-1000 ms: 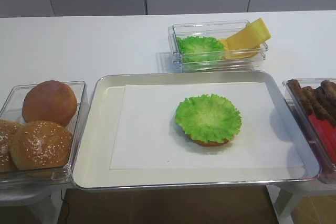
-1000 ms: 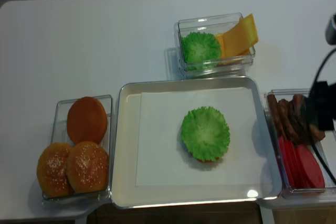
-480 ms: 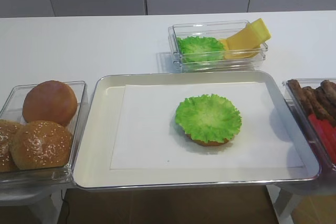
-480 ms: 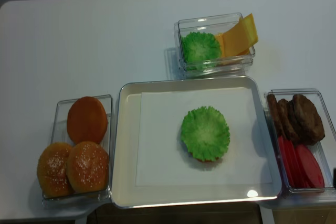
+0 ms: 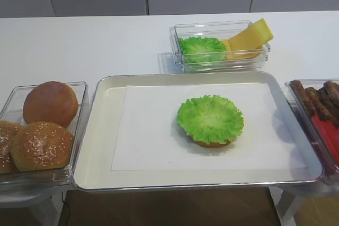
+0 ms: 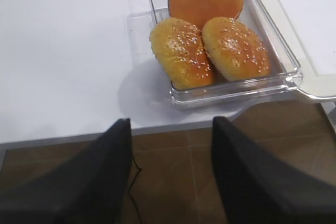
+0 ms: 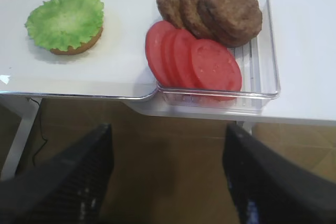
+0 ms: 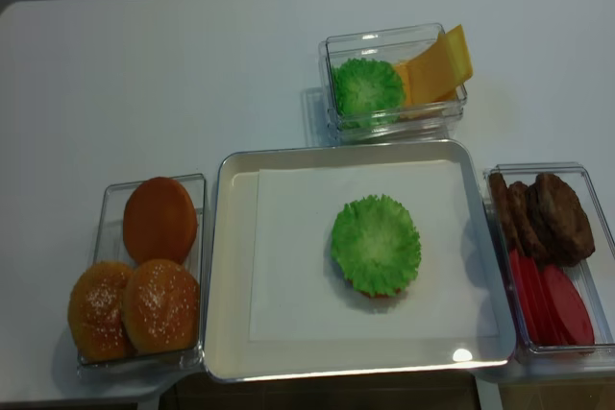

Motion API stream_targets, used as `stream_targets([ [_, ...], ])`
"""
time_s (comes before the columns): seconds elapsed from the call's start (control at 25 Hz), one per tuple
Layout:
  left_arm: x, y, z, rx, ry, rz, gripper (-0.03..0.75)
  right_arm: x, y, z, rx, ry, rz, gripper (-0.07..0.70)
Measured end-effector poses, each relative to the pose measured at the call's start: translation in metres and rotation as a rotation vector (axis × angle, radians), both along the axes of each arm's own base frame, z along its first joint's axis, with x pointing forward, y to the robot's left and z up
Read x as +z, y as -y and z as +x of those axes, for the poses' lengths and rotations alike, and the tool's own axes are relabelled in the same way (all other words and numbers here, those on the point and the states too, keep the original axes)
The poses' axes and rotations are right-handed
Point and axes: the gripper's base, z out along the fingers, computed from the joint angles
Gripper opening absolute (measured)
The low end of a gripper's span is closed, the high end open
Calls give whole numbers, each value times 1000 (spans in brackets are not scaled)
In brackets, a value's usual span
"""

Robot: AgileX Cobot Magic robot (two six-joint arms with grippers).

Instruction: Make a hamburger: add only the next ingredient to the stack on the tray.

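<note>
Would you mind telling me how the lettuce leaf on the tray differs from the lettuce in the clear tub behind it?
The lettuce leaf on the tray lies spread flat over the bun bottom half; the lettuce in the tub sits walled in beside the cheese slices. The tray's leaf looks wider. Both are bright green, ruffled and roundish.
</note>
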Motion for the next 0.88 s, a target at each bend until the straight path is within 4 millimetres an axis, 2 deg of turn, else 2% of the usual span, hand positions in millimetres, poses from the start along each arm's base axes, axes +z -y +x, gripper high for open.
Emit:
stream_targets([
  [0.28, 0, 0, 0, 0, 0, 0, 370, -22, 0, -16, 10, 64, 18, 491],
  [0.48, 0, 0, 0, 0, 0, 0, 370, -33, -1, -10, 20, 54, 5, 491],
  [0.76, 0, 0, 0, 0, 0, 0, 370, -29, 2, -4, 21, 138, -48, 491],
  [0.88, 0, 0, 0, 0, 0, 0, 370, -34, 3, -2, 14, 129, -66, 491],
])
